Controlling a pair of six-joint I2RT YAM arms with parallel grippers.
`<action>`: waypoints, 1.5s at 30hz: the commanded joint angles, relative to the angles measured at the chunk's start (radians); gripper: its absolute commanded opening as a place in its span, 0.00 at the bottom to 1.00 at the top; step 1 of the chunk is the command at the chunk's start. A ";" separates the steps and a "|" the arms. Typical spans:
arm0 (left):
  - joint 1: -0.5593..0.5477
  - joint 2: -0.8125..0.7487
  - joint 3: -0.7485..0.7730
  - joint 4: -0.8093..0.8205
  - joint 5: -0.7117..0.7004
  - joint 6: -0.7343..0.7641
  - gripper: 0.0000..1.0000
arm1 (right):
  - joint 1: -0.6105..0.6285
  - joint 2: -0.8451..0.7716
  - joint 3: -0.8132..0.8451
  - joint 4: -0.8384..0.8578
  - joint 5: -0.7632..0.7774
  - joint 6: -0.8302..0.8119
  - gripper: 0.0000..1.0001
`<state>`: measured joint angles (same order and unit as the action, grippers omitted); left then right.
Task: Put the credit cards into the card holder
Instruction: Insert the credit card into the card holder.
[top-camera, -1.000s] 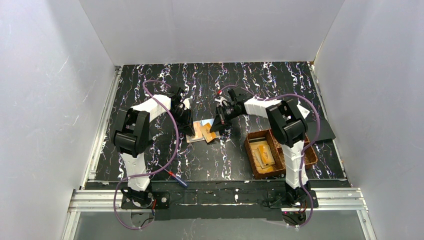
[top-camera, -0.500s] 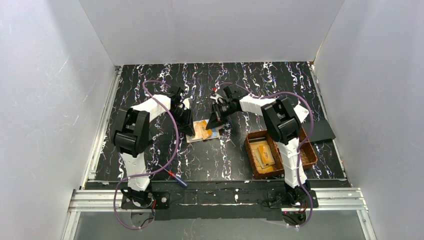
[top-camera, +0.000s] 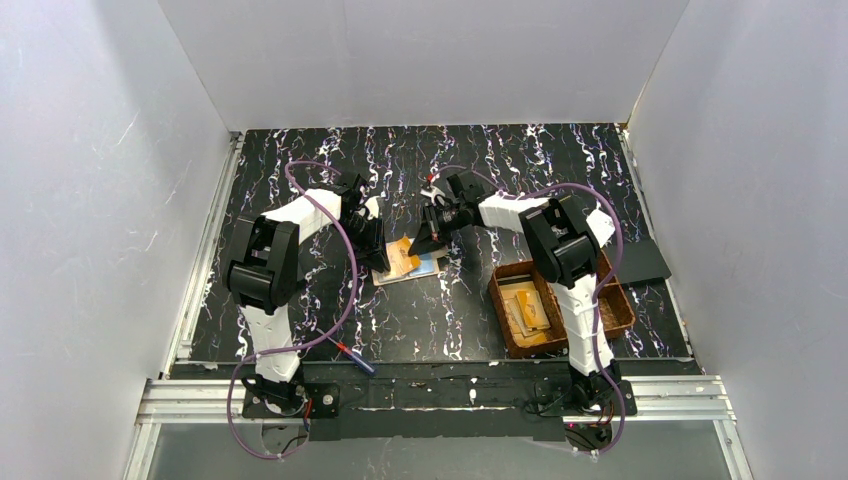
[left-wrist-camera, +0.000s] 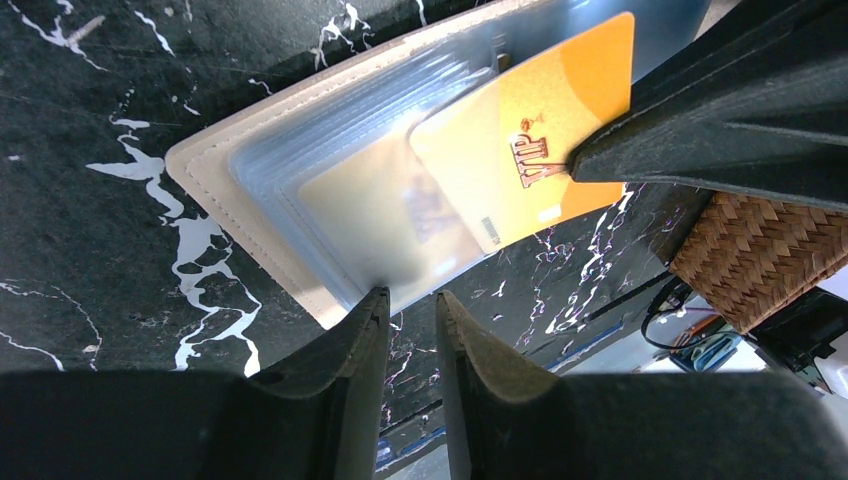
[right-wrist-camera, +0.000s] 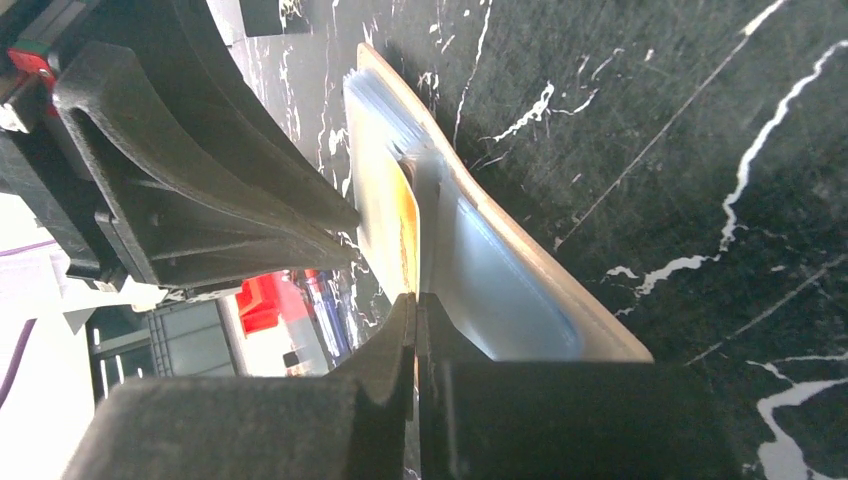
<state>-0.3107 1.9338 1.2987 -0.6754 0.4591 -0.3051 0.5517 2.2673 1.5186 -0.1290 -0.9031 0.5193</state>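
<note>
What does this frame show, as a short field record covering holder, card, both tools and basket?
card holder: lying open, clear sleeves facing up
orange card: held over the sleeves, not yet slid in
right tool: shut on the orange card
left tool: jaws narrowly apart at the holder's edge; grip unclear
woven basket: right of the holder, more cards inside

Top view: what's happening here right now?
The right gripper is shut on an orange VIP card that is held over the clear sleeves of the open card holder. The left gripper is at the holder's edge, jaws narrowly apart; whether it grips is unclear. More cards lie in the woven basket.
</note>
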 joint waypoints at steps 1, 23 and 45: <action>0.002 0.029 -0.032 -0.026 -0.074 0.036 0.24 | 0.013 -0.011 -0.046 0.155 0.059 0.067 0.01; 0.122 -0.180 -0.076 0.060 0.092 -0.082 0.27 | 0.059 -0.143 0.014 -0.182 0.322 -0.111 0.48; 0.130 -0.035 -0.163 0.129 0.093 -0.119 0.01 | 0.168 -0.073 -0.006 0.094 0.223 0.085 0.34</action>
<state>-0.1802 1.8999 1.1431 -0.5457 0.5499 -0.4285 0.6786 2.1763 1.4822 -0.1402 -0.6392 0.5311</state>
